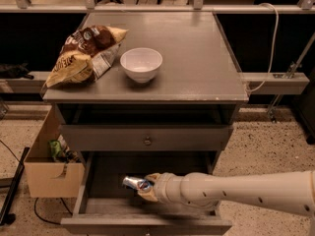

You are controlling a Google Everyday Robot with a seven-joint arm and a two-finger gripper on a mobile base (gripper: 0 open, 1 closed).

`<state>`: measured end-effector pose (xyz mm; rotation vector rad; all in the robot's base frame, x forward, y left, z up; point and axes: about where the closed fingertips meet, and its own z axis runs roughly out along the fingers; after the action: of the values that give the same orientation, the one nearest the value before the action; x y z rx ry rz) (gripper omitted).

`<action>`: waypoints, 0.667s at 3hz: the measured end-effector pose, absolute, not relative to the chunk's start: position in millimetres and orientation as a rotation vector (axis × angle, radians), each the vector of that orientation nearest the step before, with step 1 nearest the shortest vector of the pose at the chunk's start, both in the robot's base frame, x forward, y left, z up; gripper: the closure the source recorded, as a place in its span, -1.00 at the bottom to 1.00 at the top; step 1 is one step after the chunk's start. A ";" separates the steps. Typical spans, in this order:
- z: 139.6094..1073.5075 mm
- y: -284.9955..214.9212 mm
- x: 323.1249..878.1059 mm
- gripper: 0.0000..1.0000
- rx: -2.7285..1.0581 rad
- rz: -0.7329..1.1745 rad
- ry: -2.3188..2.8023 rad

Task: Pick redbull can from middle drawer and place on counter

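Note:
The redbull can (135, 183), blue and silver, is held up, tilted, inside the open middle drawer (82, 195), low in the camera view. My gripper (146, 187) reaches into the drawer from the right on a long white arm. Its tan fingers (147, 195) close around the can's right half, and the can's silver end sticks out to the left. The counter (197, 58) is the flat grey top of the cabinet, above the drawer.
A white bowl (141, 63) and a brown and yellow chip bag (83, 55) sit on the counter's left half. A closed drawer front with a round knob (147, 140) is just above the open drawer. A cardboard box (49, 168) stands on the floor at the left.

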<state>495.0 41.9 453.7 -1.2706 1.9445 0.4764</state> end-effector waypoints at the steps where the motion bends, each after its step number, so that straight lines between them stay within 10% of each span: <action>1: 502.7 28.3 469.0 1.00 -1.285 0.487 1.882; 2: 560.7 10.3 442.6 1.00 -1.296 0.461 1.833</action>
<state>442.6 10.3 560.7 -1.2960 1.8327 0.4613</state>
